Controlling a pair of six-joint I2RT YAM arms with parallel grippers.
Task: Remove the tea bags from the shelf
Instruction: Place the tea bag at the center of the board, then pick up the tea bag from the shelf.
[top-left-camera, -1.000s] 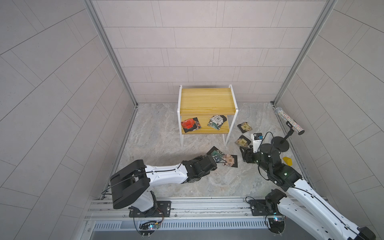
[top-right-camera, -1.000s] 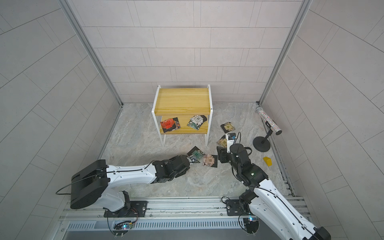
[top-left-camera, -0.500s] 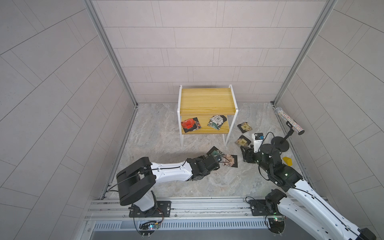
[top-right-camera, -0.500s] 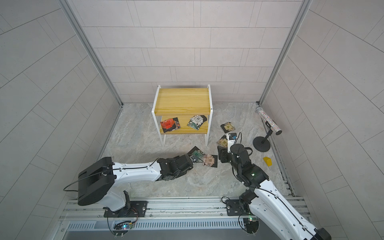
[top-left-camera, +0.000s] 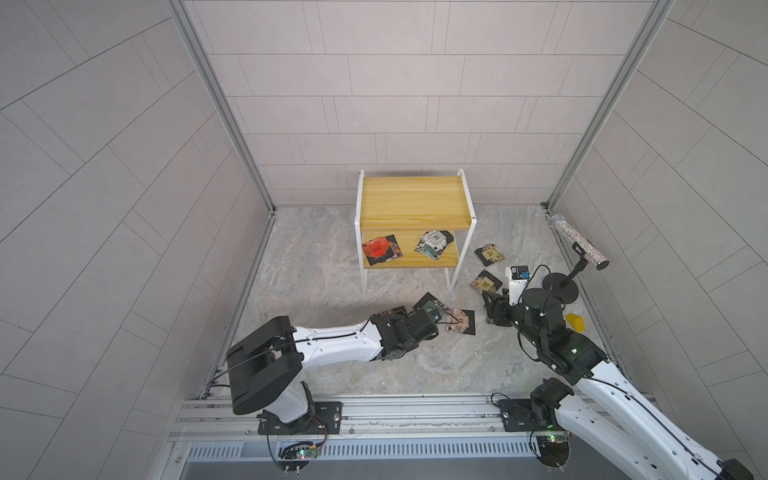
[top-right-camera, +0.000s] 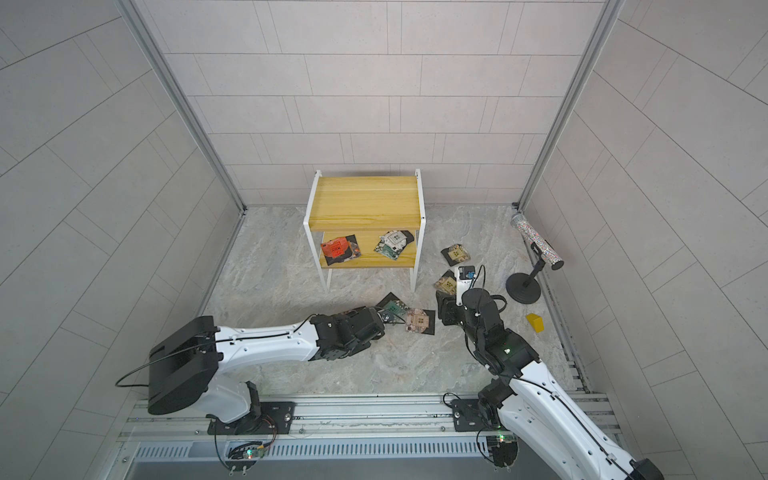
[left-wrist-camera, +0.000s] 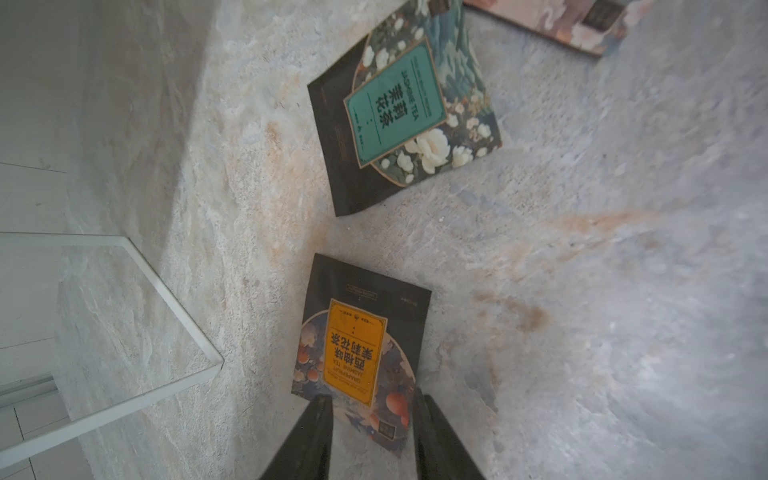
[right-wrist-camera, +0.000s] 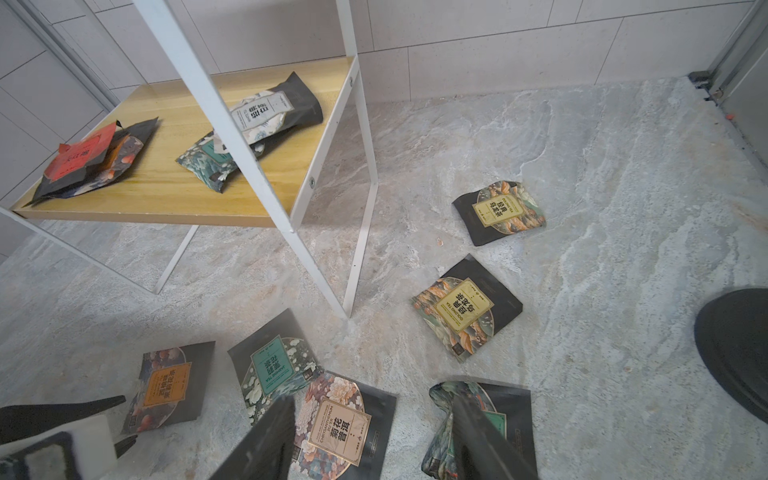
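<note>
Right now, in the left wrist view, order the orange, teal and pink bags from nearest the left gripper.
1. Orange bag: at the tips of the left gripper.
2. Teal bag: next, beyond the orange one.
3. Pink bag: farthest, partly in view.

Both arms are built alike: glossy white shell links between black joint housings. The left arm (top-left-camera: 332, 347) carries a large, boxy black shoulder block, and a thin black cable runs along its white link. The right arm (top-left-camera: 623, 399) shows small dark screw holes and what looks like a tiny green light on its black elbow housing. The left gripper (left-wrist-camera: 370, 409) and right gripper (right-wrist-camera: 372, 399) have matte black, tapering jaws.
</note>
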